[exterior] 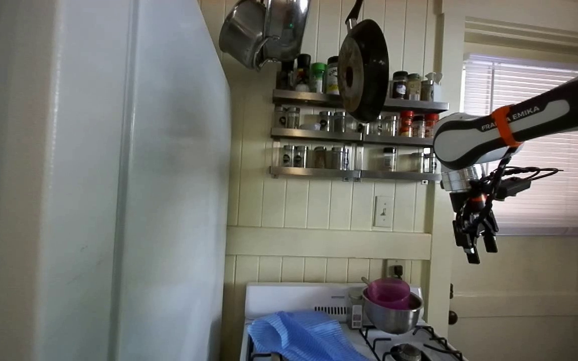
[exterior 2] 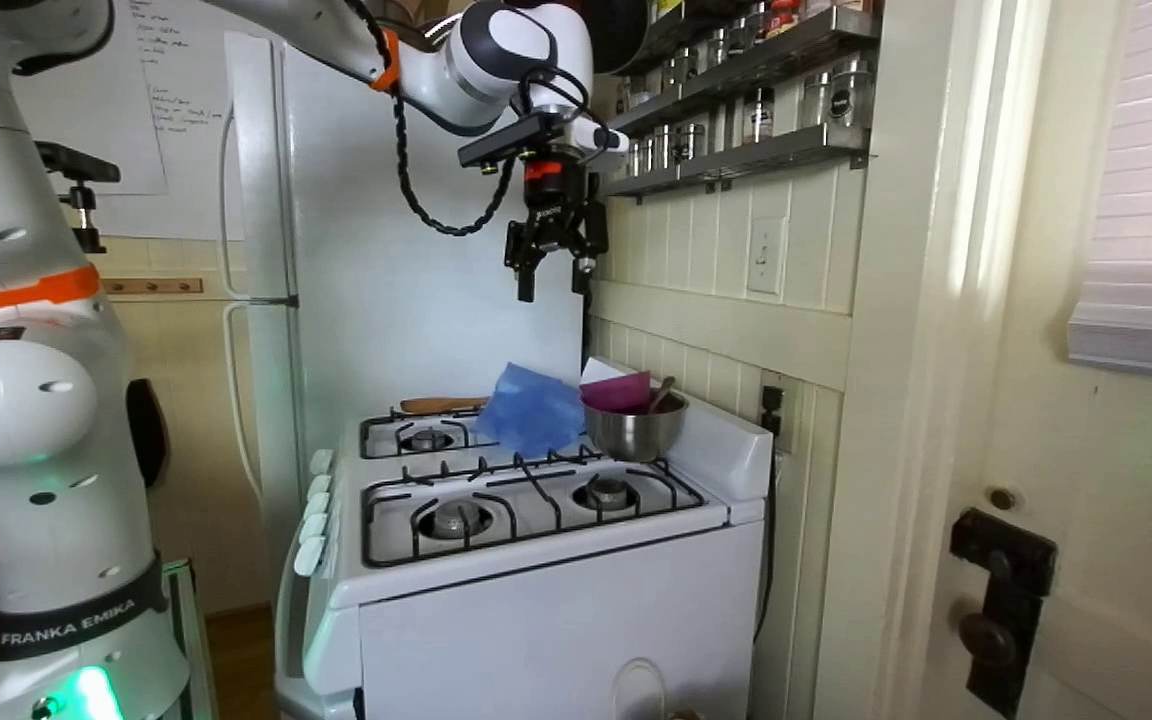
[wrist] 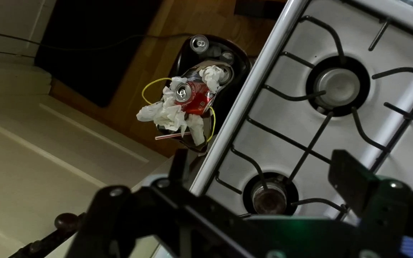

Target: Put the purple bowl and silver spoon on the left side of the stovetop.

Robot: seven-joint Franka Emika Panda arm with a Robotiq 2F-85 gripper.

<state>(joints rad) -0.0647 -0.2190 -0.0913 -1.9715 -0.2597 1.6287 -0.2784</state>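
Observation:
The pinkish-purple bowl sits tilted inside the silver pot at the back of the stovetop. Both exterior views show the bowl and pot. A spoon handle sticks up from the pot near the bowl, also in an exterior view; its lower end is hidden. My gripper hangs well above the stovetop, open and empty, also in an exterior view. In the wrist view the fingers are wide apart over the stovetop; bowl and spoon are out of view there.
A crumpled blue cloth covers part of the stovetop's far-left grates, near a wooden utensil. A small box stands beside the pot. The fridge, spice shelves and hanging pans bound the space. A full trash bin stands beside the stove.

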